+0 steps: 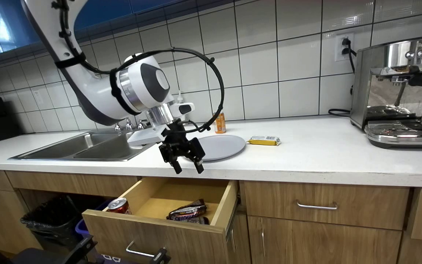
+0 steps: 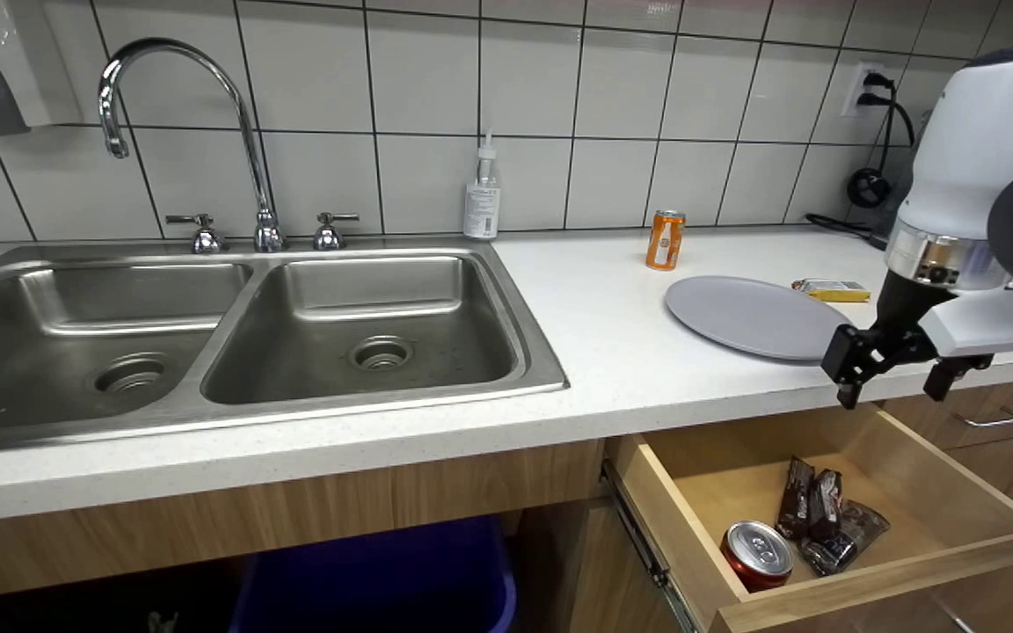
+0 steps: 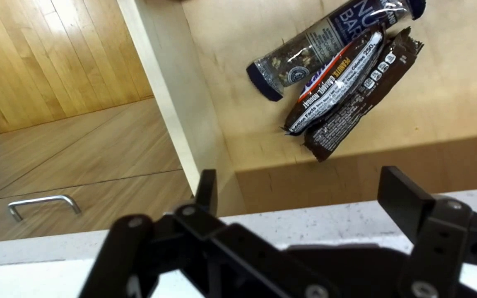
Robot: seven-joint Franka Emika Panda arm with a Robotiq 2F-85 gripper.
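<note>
Hovers with black two-fingered gripper [image 1: 188, 169] spread apart, empty, above pale wooden box-shaped drawer [image 1: 156, 209], pulled out presumably to expose two slim glossy brown-wrapped bars [image 3: 346, 85] side by side inside

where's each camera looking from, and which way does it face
In an exterior view: out in front of the counter, facing the tiled wall; the arm and tool show.
In an exterior view: before the sink, facing that wall, angled down; arm and tool show at the picture's right edge.
Wrist view: at the arm's end, looking down past the tool's open fingers into the drawer.
Both exterior views share the sink, plate and drawer.
</note>
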